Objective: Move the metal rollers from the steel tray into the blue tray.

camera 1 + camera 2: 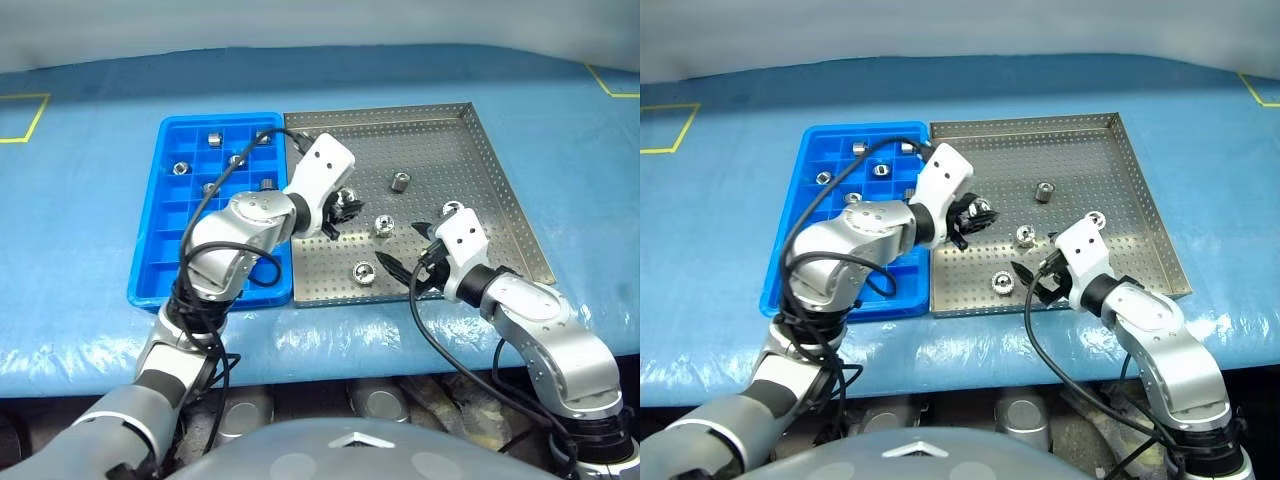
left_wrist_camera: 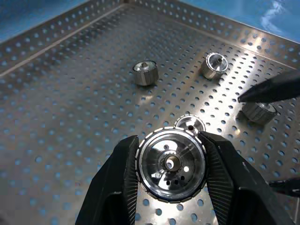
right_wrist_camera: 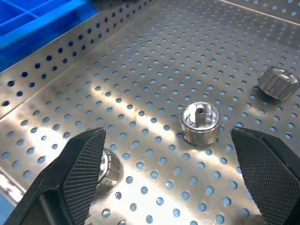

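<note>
Rollers (image 1: 382,226) lay loose on the steel tray (image 1: 480,160), 4 by my count; about 5 sat in the blue tray (image 1: 150,240). Left gripper (image 2: 171,164) was clenched on 1 roller (image 2: 171,161) above the steel floor. Right gripper (image 3: 168,154) hung released around another (image 3: 200,123). Pinched only by its rim, the held roller could slip out during carry.

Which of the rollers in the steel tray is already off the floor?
The roller clamped between the left gripper's fingers, held above the steel tray. The other four rollers lie loose on its perforated floor, one between the open right gripper's fingers.
</note>
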Motion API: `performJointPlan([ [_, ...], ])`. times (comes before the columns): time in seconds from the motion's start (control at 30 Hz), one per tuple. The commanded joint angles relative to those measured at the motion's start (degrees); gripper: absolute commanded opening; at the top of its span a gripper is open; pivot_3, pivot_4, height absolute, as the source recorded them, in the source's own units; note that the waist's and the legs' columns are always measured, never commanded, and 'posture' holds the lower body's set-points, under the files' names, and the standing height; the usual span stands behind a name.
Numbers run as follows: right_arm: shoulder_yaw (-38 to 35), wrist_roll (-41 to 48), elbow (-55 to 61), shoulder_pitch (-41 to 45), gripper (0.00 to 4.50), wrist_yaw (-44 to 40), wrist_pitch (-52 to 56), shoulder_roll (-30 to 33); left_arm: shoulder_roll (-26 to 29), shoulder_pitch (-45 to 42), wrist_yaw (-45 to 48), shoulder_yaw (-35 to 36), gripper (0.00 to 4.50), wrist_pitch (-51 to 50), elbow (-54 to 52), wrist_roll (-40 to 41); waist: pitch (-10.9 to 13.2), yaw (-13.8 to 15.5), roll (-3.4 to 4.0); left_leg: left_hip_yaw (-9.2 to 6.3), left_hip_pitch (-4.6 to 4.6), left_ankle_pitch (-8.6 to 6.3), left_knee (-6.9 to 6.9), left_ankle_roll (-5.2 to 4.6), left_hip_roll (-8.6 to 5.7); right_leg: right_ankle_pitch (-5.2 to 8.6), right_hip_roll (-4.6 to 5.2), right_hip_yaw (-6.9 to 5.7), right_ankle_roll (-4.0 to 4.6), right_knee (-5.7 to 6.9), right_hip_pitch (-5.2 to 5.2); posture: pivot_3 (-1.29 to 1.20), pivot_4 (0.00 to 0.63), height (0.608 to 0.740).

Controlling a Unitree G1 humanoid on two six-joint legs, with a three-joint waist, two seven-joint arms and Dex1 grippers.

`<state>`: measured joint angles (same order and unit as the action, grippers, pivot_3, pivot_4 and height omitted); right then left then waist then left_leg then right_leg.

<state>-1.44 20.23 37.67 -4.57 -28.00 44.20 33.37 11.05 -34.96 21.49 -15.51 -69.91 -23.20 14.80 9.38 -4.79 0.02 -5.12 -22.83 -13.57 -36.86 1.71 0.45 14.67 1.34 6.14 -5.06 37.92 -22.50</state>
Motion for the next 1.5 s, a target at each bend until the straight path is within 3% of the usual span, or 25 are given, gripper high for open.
performJointPlan([
  [0.03, -0.72, 2.06, 3.27, -0.42, 4.50, -2.21, -0.19, 1.26, 2.64, 2.30, -3.90, 3.89, 1.70, -3.13, -7.20, -1.78, 0.01, 0.01, -0.01, 0.00, 0.01, 0.00, -0.01, 0.00, 0.00, 0.00, 0.00, 0.00, -0.01, 0.01, 0.01, -0.05, 0.150, 0.740],
  [0.27, -0.57, 3.32, 3.62, 0.55, 4.50, -3.67, 0.10, 2.88, 4.04, 9.85, -14.17, 11.45, 1.70, -10.41, -15.62, -7.50, 0.03, 1.01, -0.06, -0.01, -0.02, 0.00, -0.06, 0.00, 0.00, -0.01, 0.01, -0.01, 0.00, -0.01, 0.02, 0.00, 0.150, 0.740],
  [0.53, 0.79, 3.00, 2.86, 2.26, 4.50, -3.26, -0.22, 2.71, 3.23, 16.03, -21.96, 14.56, 1.70, -11.18, -12.06, -13.31, 0.06, 2.14, -0.10, -0.04, -0.03, 0.00, -0.07, 0.00, -0.01, -0.04, 0.02, -0.03, 0.06, -0.02, 0.02, 0.01, 0.150, 0.740],
  [1.0, 1.73, 2.20, 2.63, 2.52, 4.50, -1.27, -0.50, 1.66, -2.97, 12.55, -29.58, 22.76, 1.70, -0.96, -3.12, -18.28, 0.06, 2.83, -0.13, -0.04, -0.05, 0.00, -0.05, 0.01, -0.02, -0.16, 0.05, -0.06, 0.23, -0.05, 0.02, 0.01, 0.150, 0.740],
  [1.43, 1.64, 1.50, 2.20, 3.16, 4.50, 0.31, -1.08, 0.53, -1.90, 12.74, -29.53, 22.14, 1.70, 2.05, 4.10, -19.96, 0.06, 2.56, -0.13, -0.04, -0.05, 0.01, -0.07, 0.02, -0.03, -0.17, 0.05, -0.07, 0.21, -0.05, 0.02, -0.03, 0.150, 0.740],
  [1.5, 1.51, 1.16, 2.38, 3.21, 4.50, 0.63, -1.12, 0.57, -1.41, 13.24, -28.93, 20.82, 2.45, 1.63, 4.21, -20.07, 0.05, 2.56, -0.13, -0.04, -0.04, 0.01, -0.06, 0.02, -0.03, -0.17, 0.04, -0.07, 0.21, -0.05, 0.02, -0.04, 0.150, 0.740],
])
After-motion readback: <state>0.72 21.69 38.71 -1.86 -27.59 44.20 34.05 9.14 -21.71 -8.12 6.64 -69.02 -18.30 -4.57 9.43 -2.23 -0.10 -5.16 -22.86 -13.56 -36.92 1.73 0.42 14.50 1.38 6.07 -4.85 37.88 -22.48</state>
